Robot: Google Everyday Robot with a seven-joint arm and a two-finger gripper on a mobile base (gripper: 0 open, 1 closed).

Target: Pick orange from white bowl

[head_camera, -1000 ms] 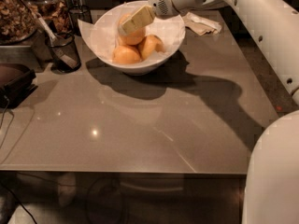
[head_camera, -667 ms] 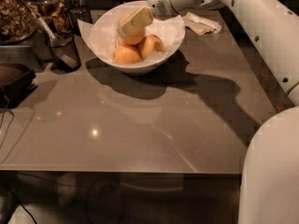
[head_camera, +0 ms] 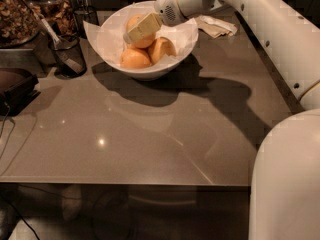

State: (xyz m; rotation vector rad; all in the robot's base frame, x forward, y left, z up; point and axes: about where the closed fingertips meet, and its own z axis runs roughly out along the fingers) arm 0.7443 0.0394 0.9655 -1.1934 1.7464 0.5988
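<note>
The white bowl (head_camera: 107,36) stands at the back of the grey table and holds three oranges. One orange (head_camera: 134,23) sits highest, at the back of the bowl. My gripper (head_camera: 131,34) reaches in from the upper right, and its cream finger (head_camera: 142,28) lies across the front of that orange. The gripper is open. The other finger is hidden behind the fruit. Two more oranges lie lower in the bowl, one at front left (head_camera: 134,59) and one at right (head_camera: 162,48).
A dark see-through cup (head_camera: 67,54) with a utensil stands left of the bowl. Jars of snacks (head_camera: 20,14) and a black object (head_camera: 15,86) are at the far left. A crumpled napkin (head_camera: 215,26) lies behind my arm. My white arm (head_camera: 280,39) runs along the right side.
The orange at my gripper now shows above the other two, slightly higher in the bowl. The bowl and the two lower oranges have not moved.
</note>
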